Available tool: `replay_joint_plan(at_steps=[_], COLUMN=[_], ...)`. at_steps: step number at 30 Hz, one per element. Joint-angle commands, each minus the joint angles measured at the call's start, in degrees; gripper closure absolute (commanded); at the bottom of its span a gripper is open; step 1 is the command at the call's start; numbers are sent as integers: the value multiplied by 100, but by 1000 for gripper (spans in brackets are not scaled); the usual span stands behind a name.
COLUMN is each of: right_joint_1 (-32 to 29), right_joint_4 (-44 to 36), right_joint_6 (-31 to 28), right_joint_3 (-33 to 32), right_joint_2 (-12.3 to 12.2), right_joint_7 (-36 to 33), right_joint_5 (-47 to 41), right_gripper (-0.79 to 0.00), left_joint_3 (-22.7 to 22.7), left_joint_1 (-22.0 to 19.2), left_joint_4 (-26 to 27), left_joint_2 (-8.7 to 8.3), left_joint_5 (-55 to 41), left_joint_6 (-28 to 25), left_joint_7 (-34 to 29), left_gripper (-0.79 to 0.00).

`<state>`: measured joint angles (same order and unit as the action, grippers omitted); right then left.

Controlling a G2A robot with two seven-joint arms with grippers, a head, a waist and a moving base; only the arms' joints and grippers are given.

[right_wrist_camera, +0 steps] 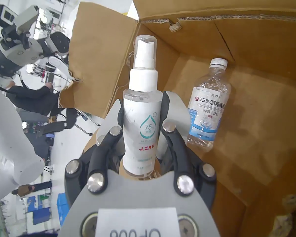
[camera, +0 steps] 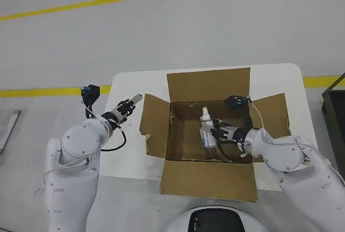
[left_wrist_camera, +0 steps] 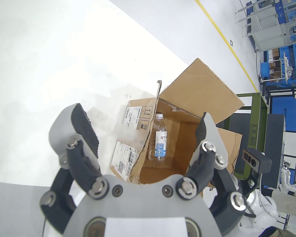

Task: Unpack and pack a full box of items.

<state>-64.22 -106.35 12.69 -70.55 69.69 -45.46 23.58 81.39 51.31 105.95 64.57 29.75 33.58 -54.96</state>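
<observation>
At centre-left of the top view, the left jaws hang wide open and empty over the white worktop point(camera: 143, 84), just outside the left flap of the open brown cardboard box point(camera: 210, 86). Mid-frame, inside the box, the right jaws are closed on the body of the white spray bottle with a clear cap point(right_wrist_camera: 141, 114). Its long axis runs crosswise to the wrist, nozzle toward the far wall. A clear plastic bottle with a blue-and-white label point(right_wrist_camera: 208, 107) lies on the box floor just beside it, roughly parallel. The right arm looks the nearer to it.
</observation>
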Motion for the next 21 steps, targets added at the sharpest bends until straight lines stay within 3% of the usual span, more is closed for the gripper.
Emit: replay_joint_plan(at_steps=[1,7,17,19,21], right_joint_1=[35,527,1651,1781,1848], right_joint_4=[181,1007,2319,2453,2537], right_joint_6=[89,661,1293,1310,1307], right_joint_3=[121,821,2025,2146,2212], right_joint_2=[43,231,609,662,699], right_joint_7=[269,872,910,898,887], right_joint_5=[-209,-335,-256,-245,-261], right_gripper=[0,0,-6,-219,-320], left_joint_3=[0,0,0,0,0], left_joint_1=[0,0,0,0,0], left_joint_4=[0,0,0,0,0], left_joint_2=[0,0,0,0,0], left_joint_5=[0,0,0,0,0], left_joint_6=[0,0,0,0,0], left_joint_7=[0,0,0,0,0], left_gripper=[-785,-785,-785,-785,-785])
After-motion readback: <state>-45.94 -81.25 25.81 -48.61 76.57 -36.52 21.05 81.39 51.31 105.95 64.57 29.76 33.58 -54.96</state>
